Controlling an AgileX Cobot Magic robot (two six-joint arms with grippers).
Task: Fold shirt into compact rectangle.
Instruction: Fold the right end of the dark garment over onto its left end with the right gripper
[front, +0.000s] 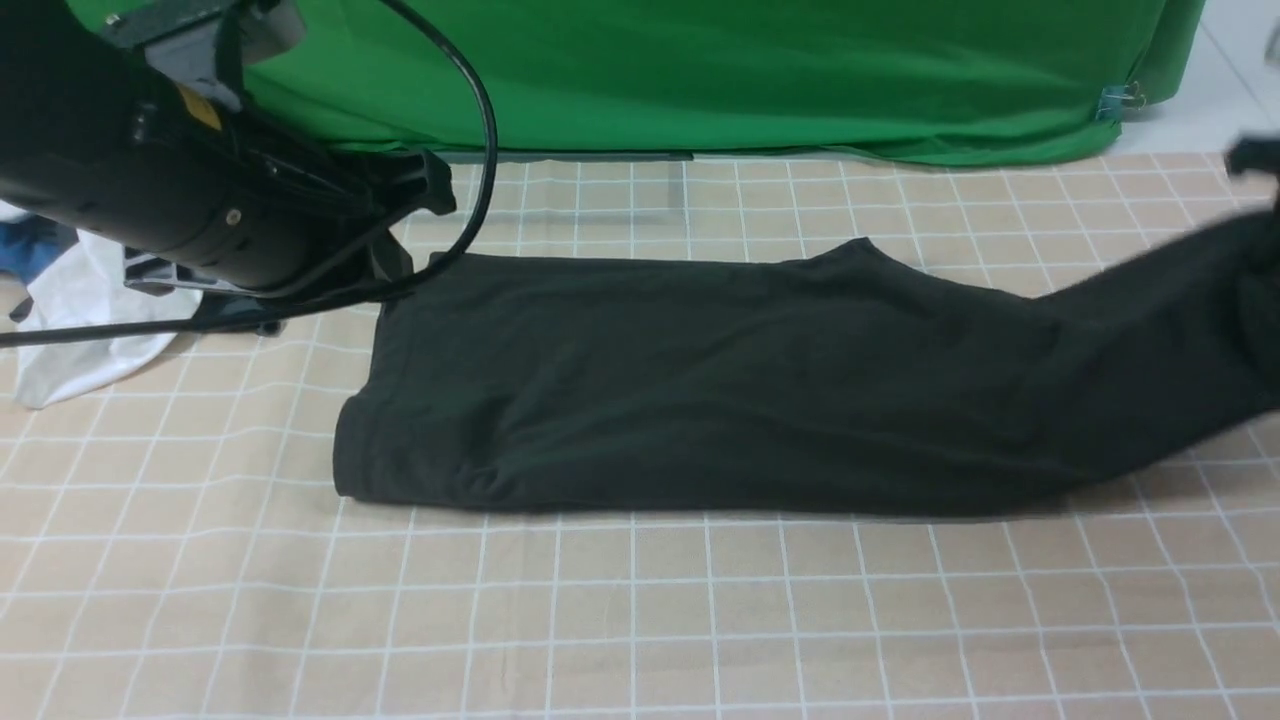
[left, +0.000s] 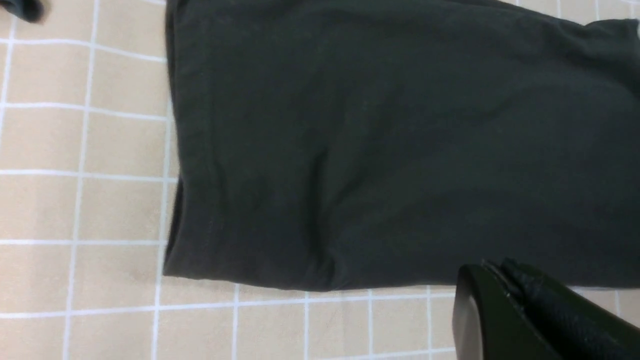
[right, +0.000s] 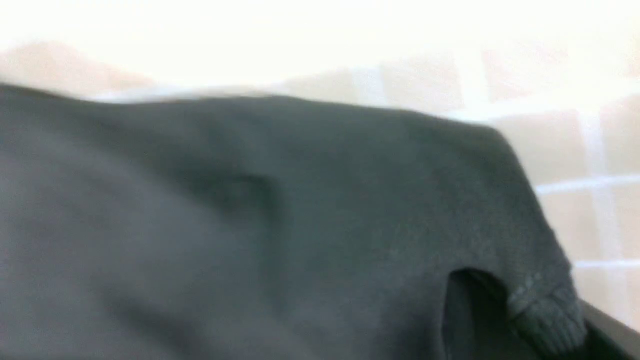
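Note:
The black shirt (front: 680, 380) lies on the checked table as one long folded band, running left to right. No print or label shows. Its right end rises off the table toward the right edge of the front view. In the right wrist view, a ribbed edge of the shirt (right: 545, 315) sits pinched in my right gripper (right: 565, 330), which is shut on it. My left gripper (front: 435, 190) hangs over the band's far left corner. In the left wrist view its fingertips (left: 495, 275) are pressed together on nothing, at the edge of the shirt (left: 375, 150).
A white garment (front: 80, 330) and a bit of blue cloth (front: 30, 250) lie at the left edge behind my left arm. A green cloth (front: 700, 70) hangs along the back. The beige checked table (front: 640, 620) stretches toward the front.

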